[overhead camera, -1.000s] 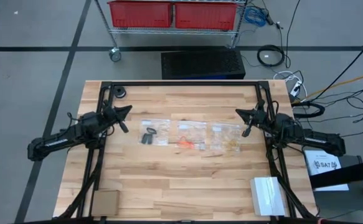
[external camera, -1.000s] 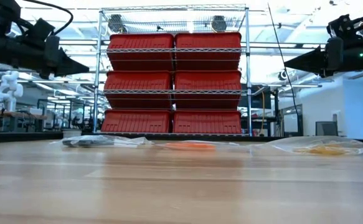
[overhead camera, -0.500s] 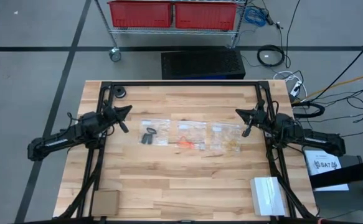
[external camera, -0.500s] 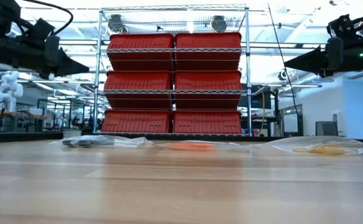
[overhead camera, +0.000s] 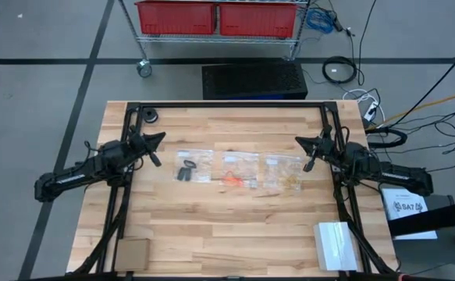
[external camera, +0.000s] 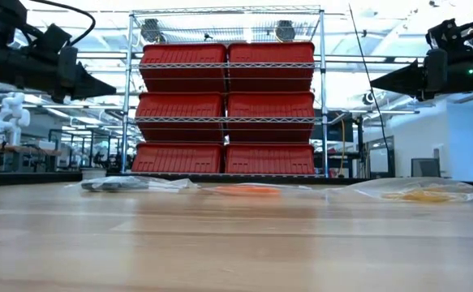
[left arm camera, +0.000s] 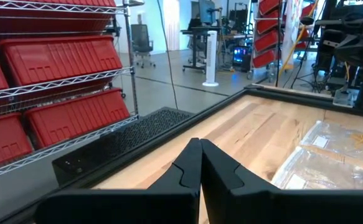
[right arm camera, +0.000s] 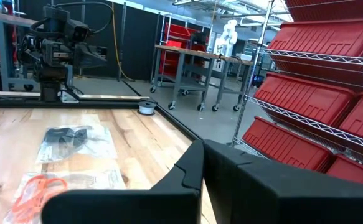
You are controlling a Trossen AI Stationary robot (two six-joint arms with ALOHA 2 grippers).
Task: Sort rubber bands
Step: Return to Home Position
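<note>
Fingers (left arm camera: pixel 187 168) pressed together, empty, on left gripper (overhead camera: pixel 161 136) and right gripper (overhead camera: pixel 298 141), hovering at opposite counter (overhead camera: pixel 227 234) sides; rubber bands (overhead camera: pixel 232 179), in clear bags (overhead camera: pixel 247 160), row between: black leftward, tan rightward.

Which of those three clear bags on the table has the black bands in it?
The bag at the row's left end; the middle bag holds orange-red bands, the right-end bag pale tan ones.

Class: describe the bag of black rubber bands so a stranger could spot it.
On the wooden table, three clear bags lie in a row. Take the end bag nearest the left end effector; it alone holds black bands, not orange-red or tan.
</note>
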